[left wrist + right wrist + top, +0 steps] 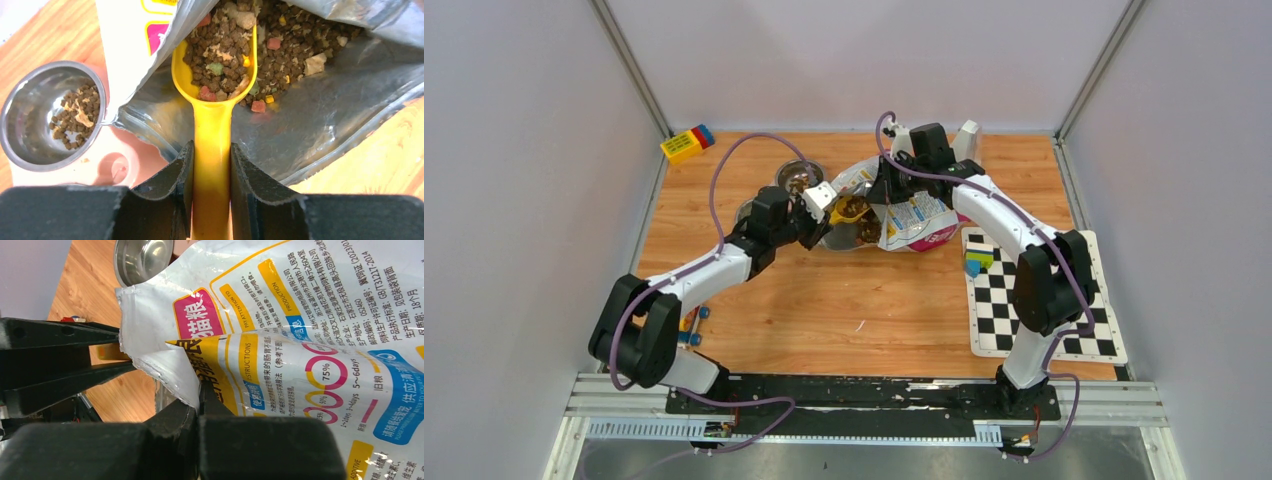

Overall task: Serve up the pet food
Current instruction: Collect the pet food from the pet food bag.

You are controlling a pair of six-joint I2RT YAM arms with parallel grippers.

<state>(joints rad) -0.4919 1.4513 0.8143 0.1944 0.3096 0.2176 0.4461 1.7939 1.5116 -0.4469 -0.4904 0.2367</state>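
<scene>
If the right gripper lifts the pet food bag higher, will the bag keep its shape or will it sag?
Probably it sags: the bag folds and creases where the right gripper pinches its edge. The silver lining looks smooth, so loose pet food may slide toward the mouth.

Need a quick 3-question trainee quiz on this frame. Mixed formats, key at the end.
1. True or false: the yellow scoop clamped in the left arm's fingers is empty.
2. What do the right arm's fingers pinch? A) the bag's edge B) the scoop handle C) the checkerboard mat
3. Short answer: besides the bag and the scoop, where does kibble already lie?

Key: 1 false, the scoop is heaped with kibble inside the bag's mouth. 2 A. 3 In the steel bowl, left of the bag in the left wrist view.
</scene>
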